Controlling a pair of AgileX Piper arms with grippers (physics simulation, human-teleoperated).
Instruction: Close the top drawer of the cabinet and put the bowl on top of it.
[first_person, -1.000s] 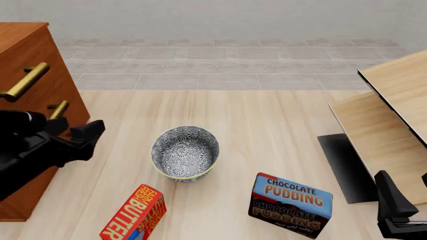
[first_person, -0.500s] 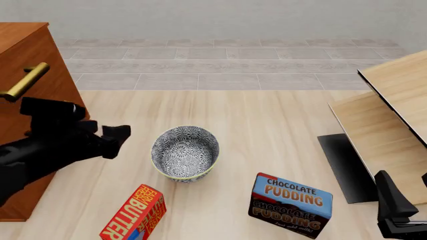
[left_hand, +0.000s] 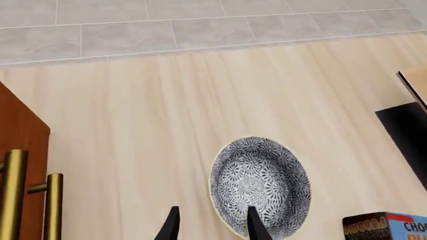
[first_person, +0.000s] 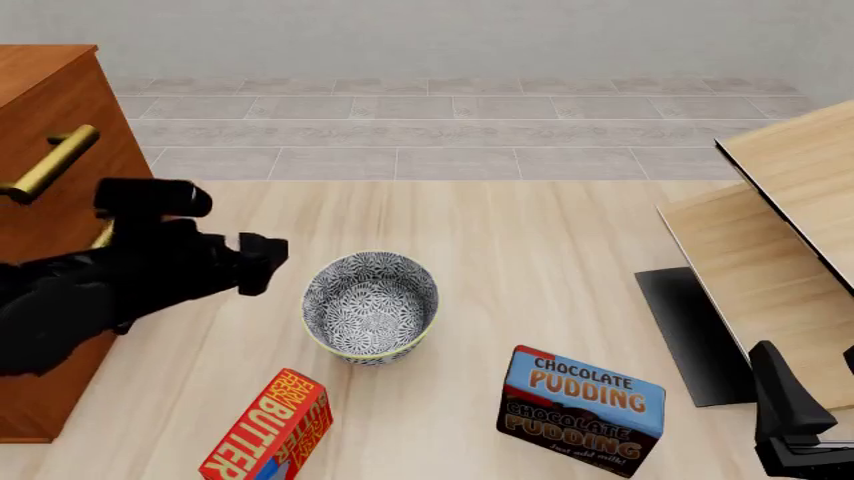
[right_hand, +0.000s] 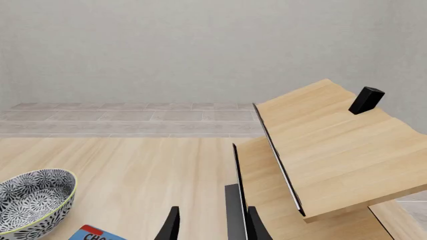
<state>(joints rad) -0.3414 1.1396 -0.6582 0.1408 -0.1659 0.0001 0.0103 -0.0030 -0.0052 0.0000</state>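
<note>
The reddish-brown cabinet (first_person: 60, 110) stands at the far left. Its top drawer shows a long brass handle (first_person: 51, 163), and the front looks flush with the cabinet face. Mid-table, the blue-patterned bowl (first_person: 371, 305) sits upright and empty. My left gripper (first_person: 263, 262) hovers between cabinet and bowl, just left of the bowl's rim. In the left wrist view this gripper (left_hand: 212, 227) is open and empty, with the bowl (left_hand: 260, 186) beyond its tips. My right gripper (right_hand: 212, 226) is open and empty, low at the front right corner (first_person: 787, 418), far from the bowl (right_hand: 33, 200).
A butter box (first_person: 267, 428) lies in front of the bowl to the left, and a chocolate pudding box (first_person: 581, 408) to the right. Pale wood furniture (first_person: 787, 220) with a dark base fills the right side. The top brass handle and a lower one show in the left wrist view.
My left gripper has swung right, away from the cabinet front toward the bowl, uncovering the cabinet face. The bowl, the boxes and the right arm have stayed put.
</note>
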